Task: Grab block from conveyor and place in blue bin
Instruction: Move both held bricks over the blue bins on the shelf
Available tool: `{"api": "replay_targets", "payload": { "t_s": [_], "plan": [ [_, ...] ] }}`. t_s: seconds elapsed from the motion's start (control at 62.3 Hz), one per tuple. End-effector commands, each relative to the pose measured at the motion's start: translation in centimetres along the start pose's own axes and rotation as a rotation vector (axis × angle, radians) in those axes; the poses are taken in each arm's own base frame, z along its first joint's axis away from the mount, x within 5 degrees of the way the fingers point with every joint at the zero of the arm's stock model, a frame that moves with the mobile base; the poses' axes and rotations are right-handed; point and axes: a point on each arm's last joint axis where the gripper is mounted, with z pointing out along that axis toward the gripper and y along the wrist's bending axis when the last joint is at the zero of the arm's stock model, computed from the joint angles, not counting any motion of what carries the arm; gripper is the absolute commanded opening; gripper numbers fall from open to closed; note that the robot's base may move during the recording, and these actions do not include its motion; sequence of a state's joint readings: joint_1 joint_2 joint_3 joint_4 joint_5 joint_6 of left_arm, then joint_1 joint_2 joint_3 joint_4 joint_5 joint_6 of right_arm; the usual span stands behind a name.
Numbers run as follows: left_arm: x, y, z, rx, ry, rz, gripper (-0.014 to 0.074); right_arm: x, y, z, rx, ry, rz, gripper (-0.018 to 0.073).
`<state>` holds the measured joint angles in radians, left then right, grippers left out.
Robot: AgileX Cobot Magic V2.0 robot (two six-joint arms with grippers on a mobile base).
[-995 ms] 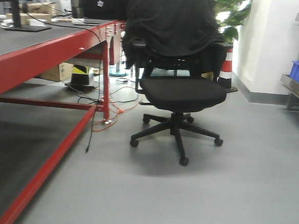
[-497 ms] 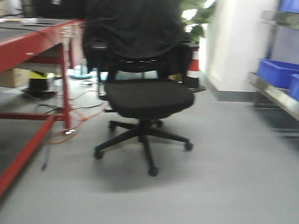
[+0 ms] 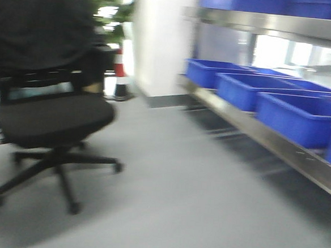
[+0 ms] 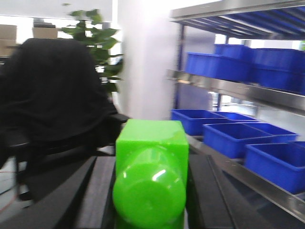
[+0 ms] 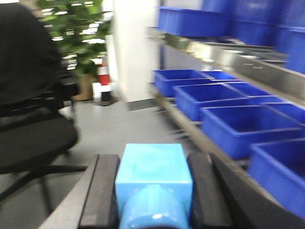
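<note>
The left jaws grip a green block (image 4: pixel 151 143) between them; the right jaws grip a light-blue block (image 5: pixel 153 164).

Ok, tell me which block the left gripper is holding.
The green block, clamped in the left gripper; the right gripper holds the light blue block instead.

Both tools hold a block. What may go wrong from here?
The chair stands close on the left; the base may bump it. The green block in the left tool and the blue block in the right tool may slip if the base jolts. The bins sit under an upper shelf, which an arm may hit.
</note>
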<state>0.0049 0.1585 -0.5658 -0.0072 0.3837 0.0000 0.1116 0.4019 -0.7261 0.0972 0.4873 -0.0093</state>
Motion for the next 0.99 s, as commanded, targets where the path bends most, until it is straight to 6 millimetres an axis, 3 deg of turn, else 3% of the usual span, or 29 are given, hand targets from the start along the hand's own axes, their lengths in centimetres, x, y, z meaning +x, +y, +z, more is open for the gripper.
{"api": "replay_targets", "payload": {
  "t_s": [0.0, 0.979],
  "plan": [
    [-0.12, -0.02, -0.09, 0.002, -0.016, -0.005, -0.0111, -0.17, -0.04, -0.08, 0.005, -0.026, -0.013, -0.0162],
    [-0.12, -0.02, -0.09, 0.002, -0.016, -0.005, -0.0111, -0.17, -0.04, -0.08, 0.005, -0.026, -0.013, -0.0162]
  ]
}}
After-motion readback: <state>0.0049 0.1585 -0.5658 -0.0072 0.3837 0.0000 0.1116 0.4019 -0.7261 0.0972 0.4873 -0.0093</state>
